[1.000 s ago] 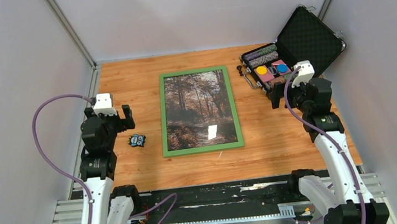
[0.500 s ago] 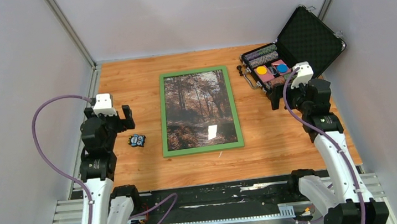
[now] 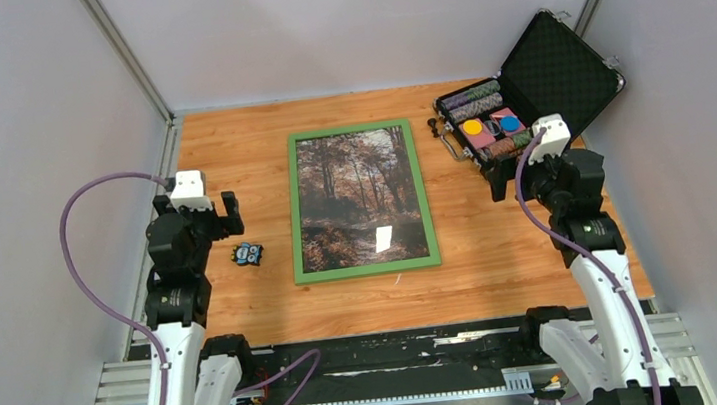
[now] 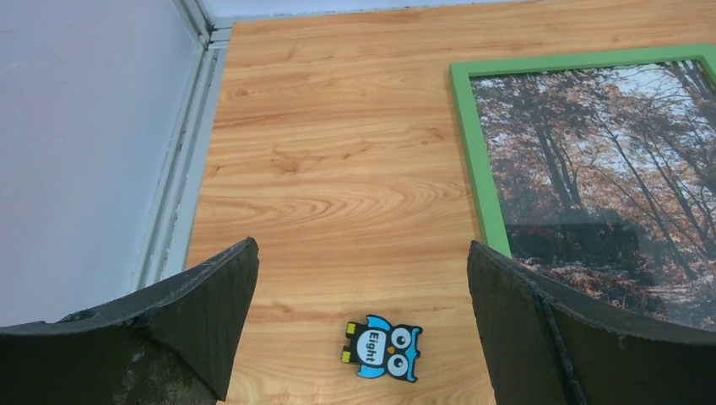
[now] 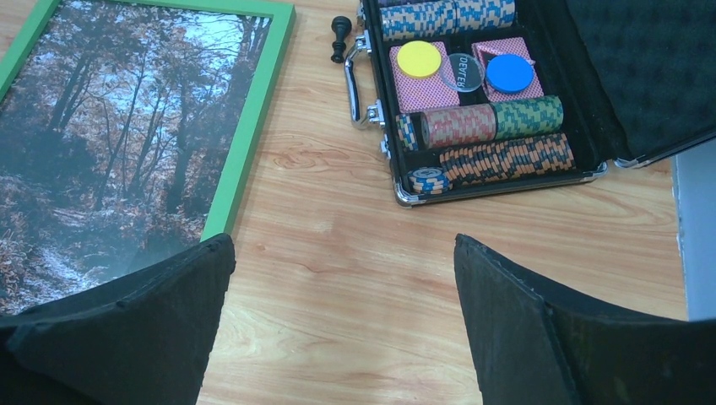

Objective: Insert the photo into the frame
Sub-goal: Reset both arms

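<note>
The green frame (image 3: 293,209) lies flat, front up, in the middle of the wooden table. The autumn forest photo (image 3: 359,197) sits inside its rails, with a bright glare patch near its lower right. The frame's left rail (image 4: 478,160) and the photo (image 4: 608,169) fill the right side of the left wrist view; the frame (image 5: 253,118) and photo (image 5: 118,143) fill the left side of the right wrist view. My left gripper (image 3: 215,208) hovers open, left of the frame. My right gripper (image 3: 510,177) hovers open on the frame's right, holding nothing.
A small owl sticker (image 4: 382,348) lies on the table between my left fingers, also in the top view as the owl (image 3: 247,254). An open black case of poker chips (image 3: 497,123) stands at the back right, with a black chess pawn (image 5: 339,38) beside its handle.
The right arm has shifted slightly to the right and toward the near edge. The left arm, frame and photo have not moved.
</note>
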Available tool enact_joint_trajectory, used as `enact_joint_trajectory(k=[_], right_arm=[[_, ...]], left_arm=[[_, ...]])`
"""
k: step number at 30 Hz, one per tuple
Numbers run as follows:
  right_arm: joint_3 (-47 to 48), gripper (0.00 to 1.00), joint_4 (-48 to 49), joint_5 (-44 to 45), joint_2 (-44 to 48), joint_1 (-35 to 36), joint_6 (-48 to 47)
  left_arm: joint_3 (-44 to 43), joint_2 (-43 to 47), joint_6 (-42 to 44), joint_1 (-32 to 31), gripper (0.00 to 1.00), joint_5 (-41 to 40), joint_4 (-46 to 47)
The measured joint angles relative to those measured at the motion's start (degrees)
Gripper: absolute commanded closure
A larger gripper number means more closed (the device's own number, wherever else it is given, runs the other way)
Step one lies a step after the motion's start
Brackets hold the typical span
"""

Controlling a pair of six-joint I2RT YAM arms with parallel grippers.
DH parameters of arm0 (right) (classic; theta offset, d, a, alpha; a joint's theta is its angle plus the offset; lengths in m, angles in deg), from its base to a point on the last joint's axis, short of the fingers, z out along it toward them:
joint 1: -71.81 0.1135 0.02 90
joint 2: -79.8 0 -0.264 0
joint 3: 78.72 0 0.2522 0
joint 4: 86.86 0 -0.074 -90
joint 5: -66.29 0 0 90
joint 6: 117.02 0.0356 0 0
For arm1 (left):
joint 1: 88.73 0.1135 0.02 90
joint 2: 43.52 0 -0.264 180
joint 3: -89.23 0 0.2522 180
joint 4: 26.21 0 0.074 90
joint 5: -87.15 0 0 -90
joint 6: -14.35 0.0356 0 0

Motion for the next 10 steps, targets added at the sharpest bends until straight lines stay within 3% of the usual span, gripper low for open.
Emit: enact_joint_trajectory(k=[10], right_arm=[[-0.11,0.0,0.02,0.0,-0.48,0.0,0.0]], left_arm=[[0.0,0.17,0.24,0.0,0.0,0.33,-0.02]])
